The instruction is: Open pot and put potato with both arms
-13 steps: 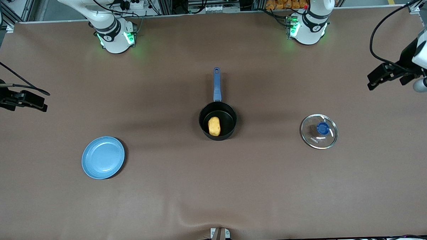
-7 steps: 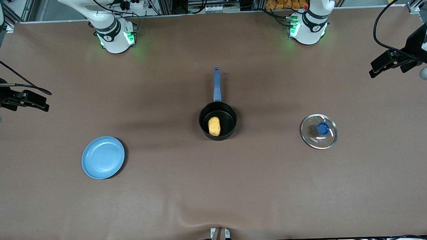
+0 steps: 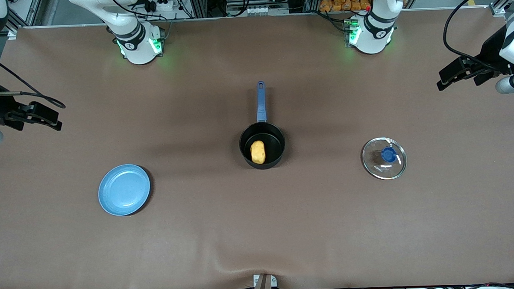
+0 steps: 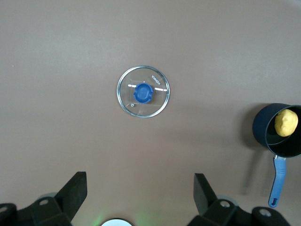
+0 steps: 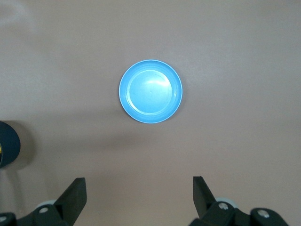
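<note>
While potato sits in pot, left tool wide, right tool wide

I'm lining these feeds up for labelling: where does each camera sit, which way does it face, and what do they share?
Front view: high, facing the bases, sees the whole table, pot, potato, lid, plate, both arms.
Left wrist view: looks down past the open left gripper at the lid; shares pot and potato.
Right wrist view: looks down past the open right gripper at the plate.
</note>
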Available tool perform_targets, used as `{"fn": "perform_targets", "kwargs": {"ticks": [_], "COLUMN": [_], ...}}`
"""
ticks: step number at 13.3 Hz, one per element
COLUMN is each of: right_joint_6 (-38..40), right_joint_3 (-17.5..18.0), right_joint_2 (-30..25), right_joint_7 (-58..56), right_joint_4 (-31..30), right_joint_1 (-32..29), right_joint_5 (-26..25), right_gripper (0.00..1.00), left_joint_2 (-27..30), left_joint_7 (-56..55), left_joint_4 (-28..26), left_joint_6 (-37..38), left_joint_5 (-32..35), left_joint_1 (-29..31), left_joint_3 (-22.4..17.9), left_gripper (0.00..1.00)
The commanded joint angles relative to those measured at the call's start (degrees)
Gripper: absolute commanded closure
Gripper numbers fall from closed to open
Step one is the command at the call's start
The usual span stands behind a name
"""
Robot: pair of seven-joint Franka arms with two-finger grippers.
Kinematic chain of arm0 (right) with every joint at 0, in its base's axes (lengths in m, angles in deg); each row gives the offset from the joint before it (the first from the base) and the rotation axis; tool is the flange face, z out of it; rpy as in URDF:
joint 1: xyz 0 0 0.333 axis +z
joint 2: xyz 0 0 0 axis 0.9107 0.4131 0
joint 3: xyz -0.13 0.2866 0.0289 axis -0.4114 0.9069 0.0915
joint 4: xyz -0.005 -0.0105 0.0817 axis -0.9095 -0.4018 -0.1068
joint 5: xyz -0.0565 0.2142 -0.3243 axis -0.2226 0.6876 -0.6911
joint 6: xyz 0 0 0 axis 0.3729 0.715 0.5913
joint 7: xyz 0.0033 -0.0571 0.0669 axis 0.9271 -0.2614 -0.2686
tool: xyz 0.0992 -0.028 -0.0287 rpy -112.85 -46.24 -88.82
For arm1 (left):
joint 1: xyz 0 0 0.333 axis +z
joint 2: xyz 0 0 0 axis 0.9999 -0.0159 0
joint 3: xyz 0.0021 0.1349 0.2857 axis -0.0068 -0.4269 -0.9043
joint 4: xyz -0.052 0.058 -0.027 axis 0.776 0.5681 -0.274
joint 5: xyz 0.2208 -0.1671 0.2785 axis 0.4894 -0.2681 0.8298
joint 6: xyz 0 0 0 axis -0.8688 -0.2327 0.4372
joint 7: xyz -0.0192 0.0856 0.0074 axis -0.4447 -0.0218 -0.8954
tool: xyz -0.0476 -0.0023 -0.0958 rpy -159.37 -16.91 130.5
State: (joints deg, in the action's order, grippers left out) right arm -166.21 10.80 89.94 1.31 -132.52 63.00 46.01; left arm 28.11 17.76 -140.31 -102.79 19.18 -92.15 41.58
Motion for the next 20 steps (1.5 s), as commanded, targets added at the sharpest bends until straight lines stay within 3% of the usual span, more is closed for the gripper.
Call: {"fn": "perform_targets", "kwargs": {"ticks": [1,20], "right_joint_6": [-0.8,7.3], "right_joint_3": [-0.3,0.0], "right_joint_2": [-1.9,-2.0], "right_joint_7": [0.7,-0.2], "right_joint_4": [-2.4,0.3], "right_joint_1": [0.1,0.0], "right_joint_5": [1.0,1.0], "right_gripper": [0.0,0.0], "left_joint_2": [1.4,0.4], "left_joint_7": [0.6,0.0], "left_joint_4": [-0.1,-0.2], "left_joint_6": [1.5,1.0], "left_joint_5": [-1.5,-1.5], "left_joint_1": [0.1,-0.5], "left_joint_3": [-0.2,0.5], "left_gripper": [0.0,0.0]}}
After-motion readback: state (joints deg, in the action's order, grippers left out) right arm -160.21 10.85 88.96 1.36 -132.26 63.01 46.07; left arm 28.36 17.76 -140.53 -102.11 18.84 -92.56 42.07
